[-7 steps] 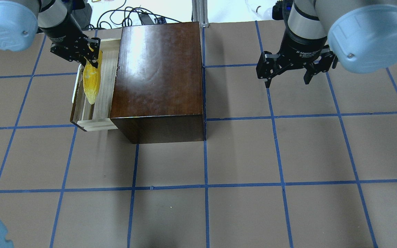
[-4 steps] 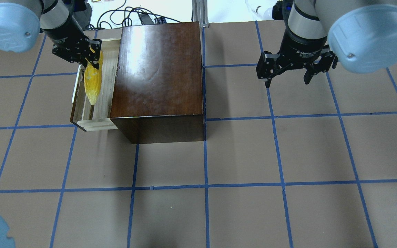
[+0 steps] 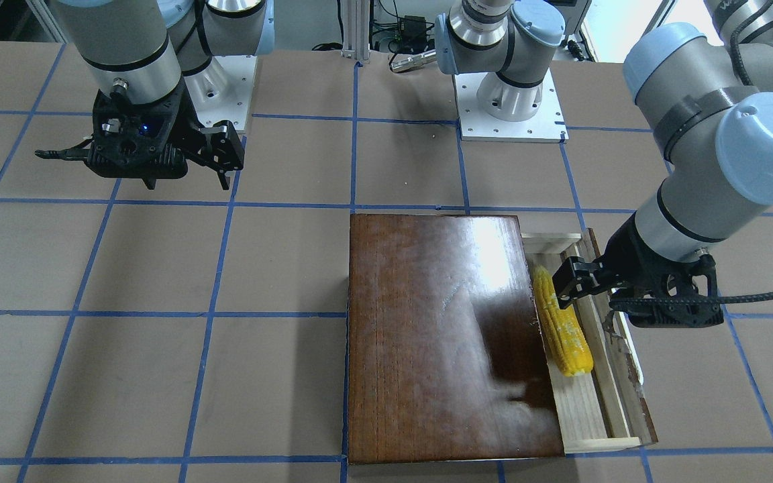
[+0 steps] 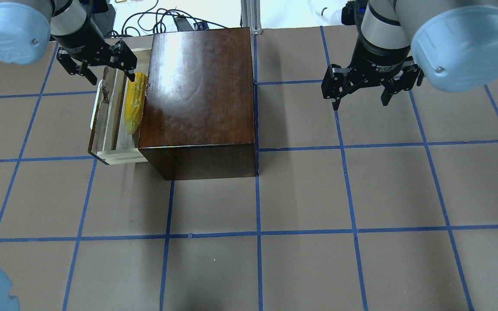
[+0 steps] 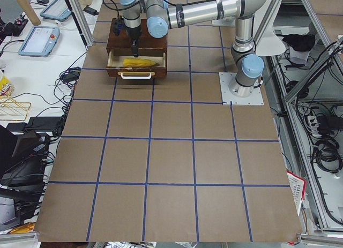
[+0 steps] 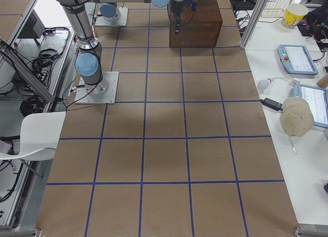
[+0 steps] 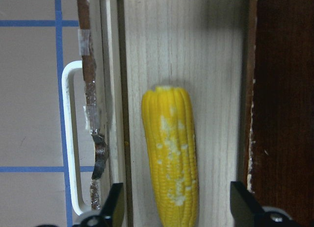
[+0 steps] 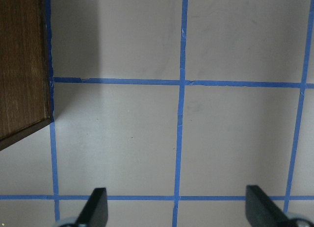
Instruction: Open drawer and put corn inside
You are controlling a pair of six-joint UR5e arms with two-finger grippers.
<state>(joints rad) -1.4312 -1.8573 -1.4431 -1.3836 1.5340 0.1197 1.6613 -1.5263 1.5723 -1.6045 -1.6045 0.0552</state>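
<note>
Corn (image 4: 135, 103) lies beneath left end effector (image 4: 111, 78).

the drawer (image 4: 119, 154) stood pulled out from the box (image 4: 197, 95), its tray open from above. the box top covered the tray's inner part and walled that side. the corn (image 4: 135, 103) lay along the box edge, with a bare strip of tray floor between it and the front wall. the left claw (image 4: 111, 77) hung above the corn, fingers spread to either side, not touching it. the handle (image 4: 94, 106) stuck out over the bench (image 4: 301, 207). the right claw (image 4: 360, 103) hung open over the bench, well apart from the box.
</note>
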